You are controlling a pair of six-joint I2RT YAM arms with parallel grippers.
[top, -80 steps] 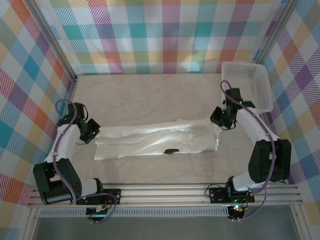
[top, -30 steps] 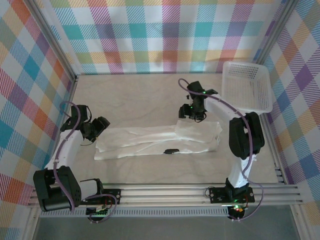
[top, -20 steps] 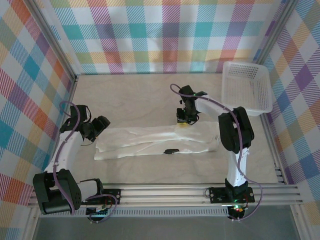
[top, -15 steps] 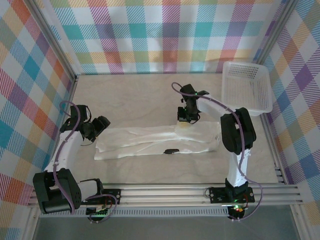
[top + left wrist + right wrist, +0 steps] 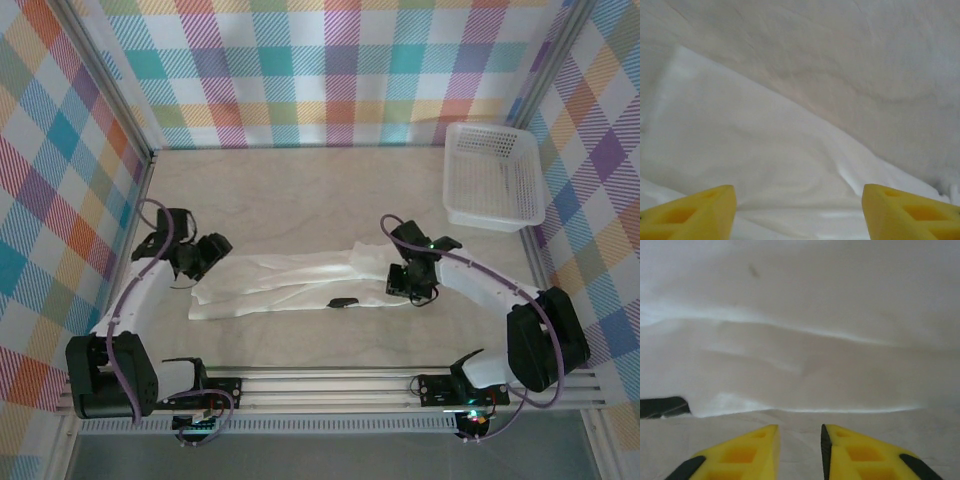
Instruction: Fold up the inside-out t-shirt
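Now the inside-out t-shirt (image 5: pixel 290 282) lies as a long, flattened band across the middle of the surface (image 5: pixel 300 200). That is about where it lay a second ago, and its outline seems unchanged, though the arm partly hides the right end. What has changed is the right arm: it has left the far edge of the cloth near the middle and swung round to the near right end. That suggests the lengthwise fold is done and a crosswise fold from the ends comes next. The left gripper (image 5: pixel 215 260) has edged slightly onto the far left corner, jaws wide apart over the cloth, gripping nothing. The right gripper (image 5: pixel 405 287) shows only a narrow, empty gap with bare surface between its fingers and the cloth's hem just ahead. The small dark patch (image 5: pixel 342 302) sits on the near edge, unmoved.
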